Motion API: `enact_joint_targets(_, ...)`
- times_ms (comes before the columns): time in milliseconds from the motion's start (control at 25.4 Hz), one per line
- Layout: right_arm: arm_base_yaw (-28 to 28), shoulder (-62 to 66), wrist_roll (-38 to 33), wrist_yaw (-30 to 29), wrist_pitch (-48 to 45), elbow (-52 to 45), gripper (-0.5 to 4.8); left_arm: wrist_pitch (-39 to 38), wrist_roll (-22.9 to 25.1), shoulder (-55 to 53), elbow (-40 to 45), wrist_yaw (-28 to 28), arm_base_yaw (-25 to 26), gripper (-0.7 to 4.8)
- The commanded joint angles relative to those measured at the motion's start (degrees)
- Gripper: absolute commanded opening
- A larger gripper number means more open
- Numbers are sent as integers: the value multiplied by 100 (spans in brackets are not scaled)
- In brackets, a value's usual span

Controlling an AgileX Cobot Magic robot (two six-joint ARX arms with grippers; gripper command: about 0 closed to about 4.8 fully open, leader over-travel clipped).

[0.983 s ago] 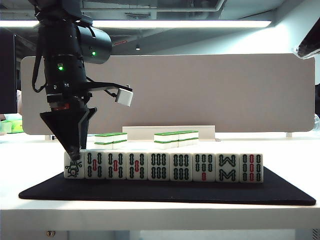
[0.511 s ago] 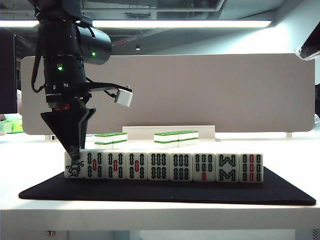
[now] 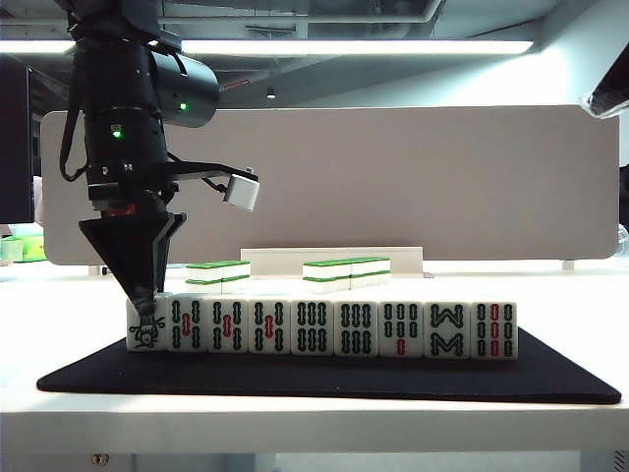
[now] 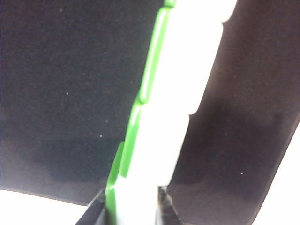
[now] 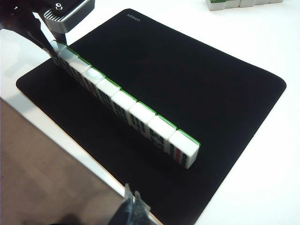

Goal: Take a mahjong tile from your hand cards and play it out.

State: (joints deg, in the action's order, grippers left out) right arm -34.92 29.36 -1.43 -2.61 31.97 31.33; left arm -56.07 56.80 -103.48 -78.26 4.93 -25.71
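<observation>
The hand cards [image 3: 334, 327] stand upright in a row on a black mat [image 3: 550, 379], faces showing bamboo sticks. The mahjong tile [image 3: 144, 332] with the bird figure is the leftmost one in the row. My left gripper [image 3: 144, 295] points straight down onto its top. In the left wrist view its dark fingers [image 4: 96, 211] press against both sides of that tile [image 4: 136, 206], shut on it. The right wrist view shows the row [image 5: 126, 105] running off to the left gripper [image 5: 47, 40]. My right gripper [image 5: 133, 206] hangs shut and empty over the mat's near edge.
Two low stacks of green-and-white tiles [image 3: 218, 272] [image 3: 346, 270] lie behind the mat. A wide grey panel [image 3: 393, 177] stands at the back of the table. The right arm [image 3: 609, 93] shows only at the upper right corner of the exterior view.
The left gripper has stayed over the leftmost tile, its fingers drawn in slightly. The tiles and the right arm have not moved.
</observation>
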Motion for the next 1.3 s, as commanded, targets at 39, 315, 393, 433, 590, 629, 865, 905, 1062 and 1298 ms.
enact_joint_targets(39,-4,-9,-2,13,-90,24,0,31,-24,7,-4,22,0,69)
enact_joint_targets(315,-4,-9,0,13,-90,24,0,68,-31,35,-20,-428,0,69)
enact_joint_targets(393,-4,-9,0,13,-90,24,-1,116,-144,63,-20,-638,0,69)
enact_joint_targets(433,-4,-9,-2,13,-90,24,0,225,-330,83,-20,-737,7,69)
enact_joint_targets(590,-4,-9,-2,11,-92,24,0,601,-678,118,-22,-774,4,69)
enact_joint_targets(629,-4,-9,-2,11,-92,24,0,739,-870,120,-50,-774,7,69)
enact_joint_targets(865,-4,-9,-2,11,-92,24,0,1447,-2253,118,-710,-553,7,65)
enact_joint_targets(905,-4,-9,-2,11,-90,24,0,1567,-2511,118,-800,-328,7,64)
enact_joint_targets(1062,-4,-9,-2,13,-92,24,0,2330,-3974,101,-883,1165,4,51)
enact_joint_targets(1298,-4,-9,-2,13,-92,24,0,3220,-5663,-129,-874,2149,0,52)
